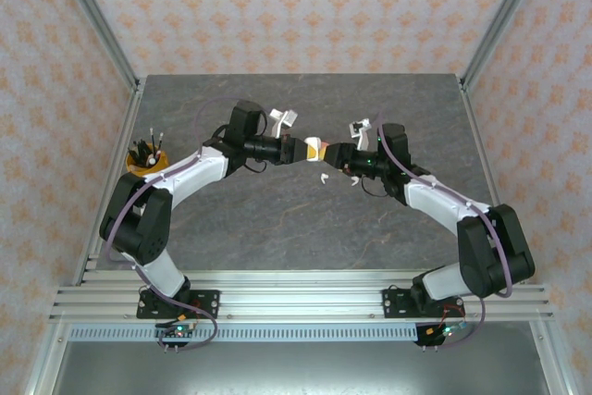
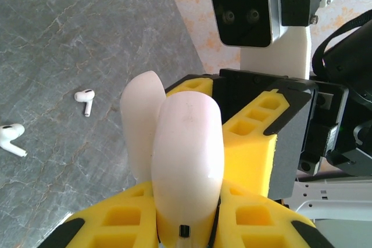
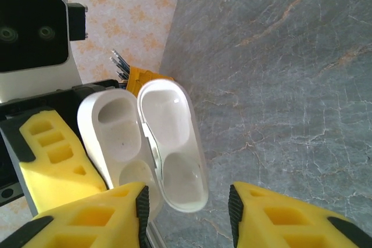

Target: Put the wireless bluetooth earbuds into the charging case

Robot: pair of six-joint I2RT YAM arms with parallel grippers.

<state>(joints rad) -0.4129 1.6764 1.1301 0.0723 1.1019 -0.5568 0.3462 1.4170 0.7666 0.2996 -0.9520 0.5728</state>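
Earbuds: one white earbud point(image 2: 85, 98) and a second white earbud point(image 2: 10, 137) lie loose on the grey marble tabletop point(image 3: 290, 85). They are apart from each other, and neither is seated in the case.
Case: the white pebble-shaped charging case point(image 2: 186, 143) is held clear of the table between the two arms.
Lid: the lid point(image 3: 174, 143) is hinged open beside the case body.
Wells: both wells point(image 3: 116, 111) are bare.
Left arm: the left gripper point(image 1: 298, 149) is pressed onto the case body and pinches it between its yellow fingers.
Right arm: the right gripper point(image 3: 189, 213) has its fingers spread to either side of the lid's free end. A gap shows on both sides, and it holds nothing.
Step in hand (judgement): the open case is being presented, and the right arm is about to take the case over from the left gripper.
Technique: do not lever on the lid, because side load could twist the case out of the left pinch. Leave the lid fully back. Close the right fingers on the case, then open the left gripper. Grasp the earbud by its head so that the stem can lead into a well.
Risk: the earbuds are small and rounded, so an off-centre pinch may flick one across the table.
Surroundings: a yellow pen cup point(image 1: 148, 162) stands at the table's left edge, well apart.
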